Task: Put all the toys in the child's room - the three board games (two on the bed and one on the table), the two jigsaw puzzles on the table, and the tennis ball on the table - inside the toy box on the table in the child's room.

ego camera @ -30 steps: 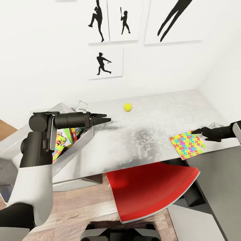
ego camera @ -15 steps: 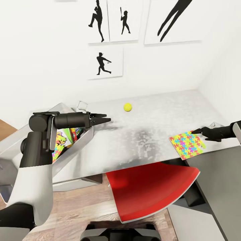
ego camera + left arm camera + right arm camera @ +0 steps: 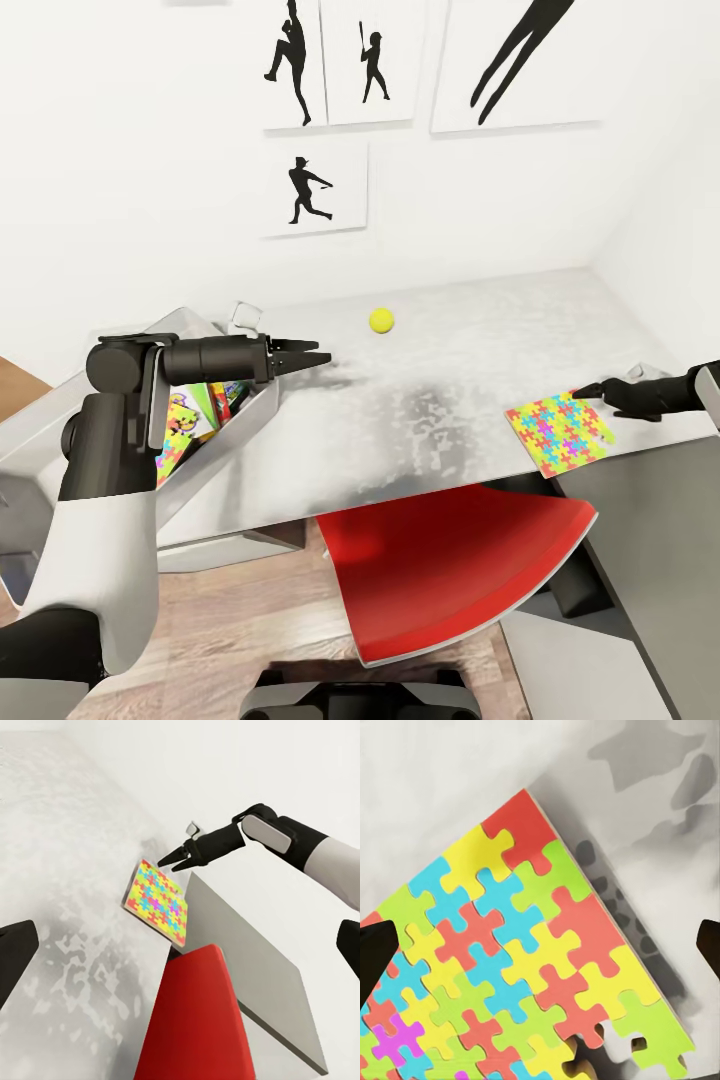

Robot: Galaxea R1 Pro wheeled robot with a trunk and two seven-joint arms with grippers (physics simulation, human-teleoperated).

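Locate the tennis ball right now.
In the head view, the tennis ball sits on the table near the wall, ahead of the left gripper, apart from it.

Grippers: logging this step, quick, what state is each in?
Left gripper: open, empty, over the table.
Right gripper: open, at the puzzle edge, not gripping.

Red chair (image 3: 455,575) tucked beneath, 4 silhouette pictures (image 3: 313,187) above

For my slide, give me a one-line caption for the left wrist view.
The right gripper reaches the far corner of a jigsaw puzzle at the table edge, above a red chair.
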